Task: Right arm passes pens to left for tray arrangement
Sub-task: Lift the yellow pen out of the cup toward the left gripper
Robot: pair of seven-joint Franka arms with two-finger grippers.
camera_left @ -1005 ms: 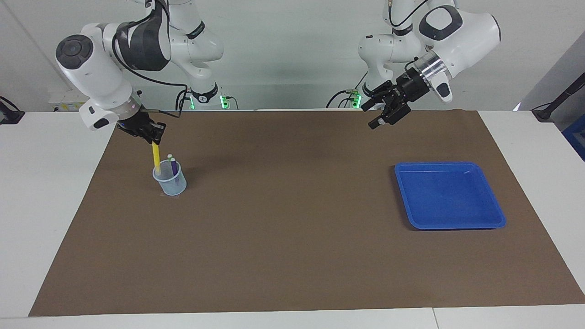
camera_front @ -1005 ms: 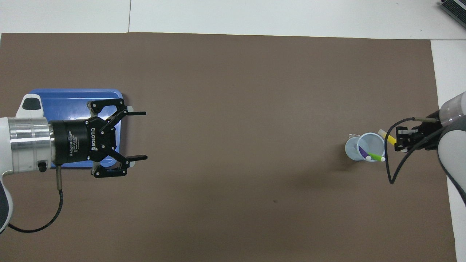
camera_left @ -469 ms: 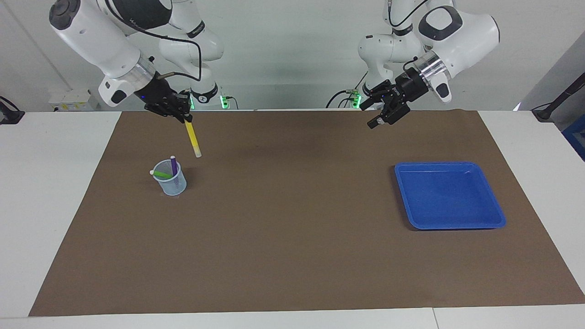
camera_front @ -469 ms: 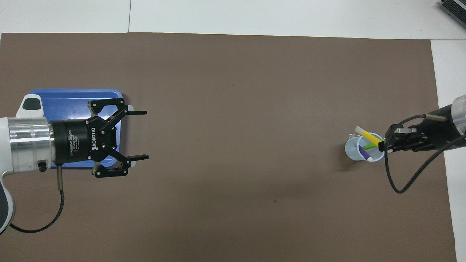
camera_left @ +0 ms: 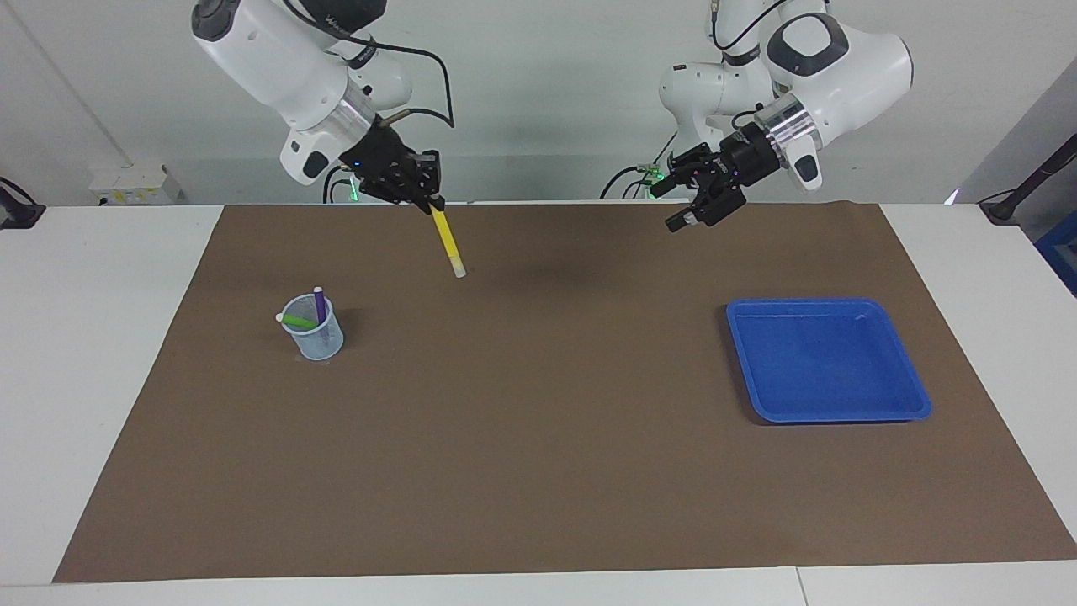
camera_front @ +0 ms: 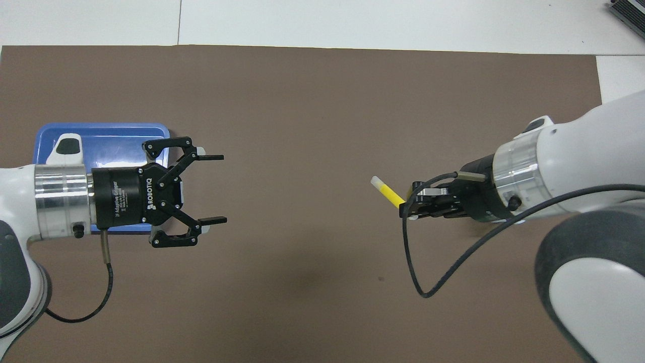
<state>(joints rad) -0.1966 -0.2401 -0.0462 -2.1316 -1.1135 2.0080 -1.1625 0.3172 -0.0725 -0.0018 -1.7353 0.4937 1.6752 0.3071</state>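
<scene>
Lifting clear of the cup (camera_left: 313, 329), your right gripper (camera_left: 427, 198) has carried the yellow pen (camera_left: 447, 241) out over the mat's middle, pinched at its top, pale end hanging below the fingertips. Your left gripper (camera_left: 692, 206), jaws spread and empty, has edged off the tray (camera_left: 913, 396) toward it, so the handover looks close; purple and green pens remain in the cup.

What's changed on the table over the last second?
The right gripper, shut on the yellow pen, lifted it out of the mesh cup and carried it toward the table's middle. The left gripper, jaws open, edged a little toward it. The purple pen and green pen stayed in the cup, the green one tipped over; the blue tray has not moved.
</scene>
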